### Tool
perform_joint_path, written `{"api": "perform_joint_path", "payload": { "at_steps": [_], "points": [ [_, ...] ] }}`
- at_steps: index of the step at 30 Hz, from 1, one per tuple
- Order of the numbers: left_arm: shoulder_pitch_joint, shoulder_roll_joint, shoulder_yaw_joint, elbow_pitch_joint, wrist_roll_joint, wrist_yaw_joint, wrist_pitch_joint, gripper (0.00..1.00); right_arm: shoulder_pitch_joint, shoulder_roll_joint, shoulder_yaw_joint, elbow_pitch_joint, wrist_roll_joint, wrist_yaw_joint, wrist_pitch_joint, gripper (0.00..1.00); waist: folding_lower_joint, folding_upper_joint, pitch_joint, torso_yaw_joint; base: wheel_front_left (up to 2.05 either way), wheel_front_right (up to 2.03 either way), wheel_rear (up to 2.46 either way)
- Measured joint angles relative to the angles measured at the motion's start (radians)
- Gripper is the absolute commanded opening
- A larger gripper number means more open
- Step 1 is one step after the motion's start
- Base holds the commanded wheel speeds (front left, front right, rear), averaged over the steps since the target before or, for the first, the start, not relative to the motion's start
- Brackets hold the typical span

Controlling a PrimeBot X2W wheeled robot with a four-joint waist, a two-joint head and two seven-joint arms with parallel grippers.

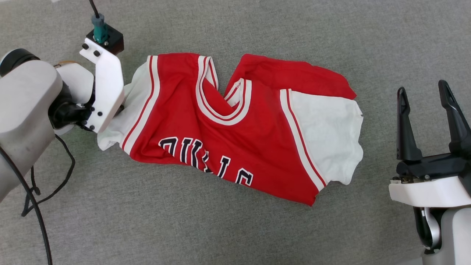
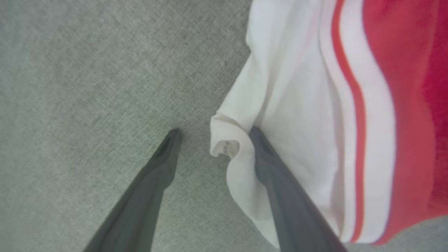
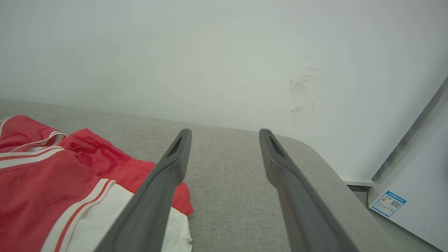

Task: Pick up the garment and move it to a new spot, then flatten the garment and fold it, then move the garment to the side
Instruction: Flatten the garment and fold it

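Garment (image 1: pixel 235 140) sleeve edge lies inside the wide-open left pincer (image 2: pixel 215 131), ungripped; right pincer (image 1: pixel 422 87) gapes empty.

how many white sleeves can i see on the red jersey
2. One white short sleeve lies at the left end of the red jersey shirt, its edge between the left gripper's open fingers; the other lies at the right end.

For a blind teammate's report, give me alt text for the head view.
A red jersey shirt with white sleeves lies crumpled on a grey fabric surface. The robot's left arm reaches over the sleeve at the picture's left; the right gripper stands open, clear of the shirt, at lower right.
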Motion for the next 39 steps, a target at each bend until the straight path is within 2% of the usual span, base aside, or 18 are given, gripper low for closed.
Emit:
{"api": "perform_joint_path", "payload": {
  "at_steps": [3, 4, 10, 15, 22, 31, 32, 33, 34, 35, 39],
  "points": [
    [0.012, 0.000, 0.007, 0.006, 0.001, 0.000, -0.017, 1.00, 0.000, 0.001, 0.000, 0.002, -0.001, 0.000, 0.000, 1.00, 0.0000, 0.0000, -0.001, -0.001, 0.00, 0.00, 0.00],
    [0.026, -0.001, 0.013, 0.012, -0.004, 0.000, -0.057, 0.00, 0.000, 0.001, -0.004, 0.005, -0.002, 0.000, 0.000, 1.00, 0.0000, 0.0000, -0.008, 0.003, 0.00, 0.00, 0.00],
    [0.067, -0.012, 0.022, -0.013, -0.011, 0.000, -0.192, 0.00, 0.008, -0.019, -0.028, 0.008, -0.006, 0.000, 0.000, 1.00, 0.0001, 0.0000, -0.052, 0.028, 0.00, 0.00, 0.00],
    [0.077, 0.027, 0.047, -0.044, -0.023, -0.001, -0.271, 0.00, 0.035, -0.032, -0.031, 0.009, -0.007, 0.000, 0.000, 1.00, 0.0000, 0.0000, -0.096, 0.060, 0.00, 0.00, 0.00],
    [0.124, 0.105, 0.075, -0.029, -0.059, 0.015, -0.314, 0.00, 0.050, -0.035, -0.026, 0.009, -0.006, 0.000, 0.000, 1.00, 0.0000, 0.0000, -0.125, 0.080, 0.00, 0.00, 0.00],
    [0.186, 0.114, 0.084, 0.059, -0.086, 0.050, -0.361, 0.00, 0.055, -0.034, -0.018, 0.016, -0.003, 0.000, 0.000, 1.00, 0.0001, 0.0000, -0.102, 0.050, 0.00, 0.00, 0.00],
    [0.193, 0.108, 0.084, 0.069, -0.089, 0.050, -0.367, 0.11, 0.055, -0.034, -0.017, 0.018, -0.003, 0.000, 0.000, 1.00, 0.0001, 0.0000, -0.099, 0.047, 0.00, 0.00, 0.00],
    [0.199, 0.100, 0.087, 0.081, -0.091, 0.050, -0.378, 0.47, 0.054, -0.034, -0.018, 0.018, -0.003, 0.000, 0.000, 1.00, 0.0001, -0.0001, -0.096, 0.044, 0.00, 0.00, 0.00],
    [0.204, 0.092, 0.090, 0.090, -0.098, 0.050, -0.389, 0.64, 0.054, -0.034, -0.020, 0.019, -0.003, 0.000, 0.000, 1.00, 0.0000, -0.0001, -0.094, 0.041, 0.00, 0.00, 0.00],
    [0.205, 0.086, 0.091, 0.098, -0.098, 0.050, -0.399, 1.00, 0.053, -0.034, -0.022, 0.020, -0.003, 0.000, 0.000, 1.00, 0.0001, 0.0000, -0.094, 0.041, 0.00, 0.00, 0.00],
    [0.205, 0.061, 0.102, 0.109, -0.055, 0.050, -0.538, 1.00, 0.051, -0.038, -0.033, 0.021, -0.003, 0.000, 0.000, 1.00, 0.0001, 0.0000, -0.113, 0.047, 0.00, 0.00, 0.00]
  ]
}}
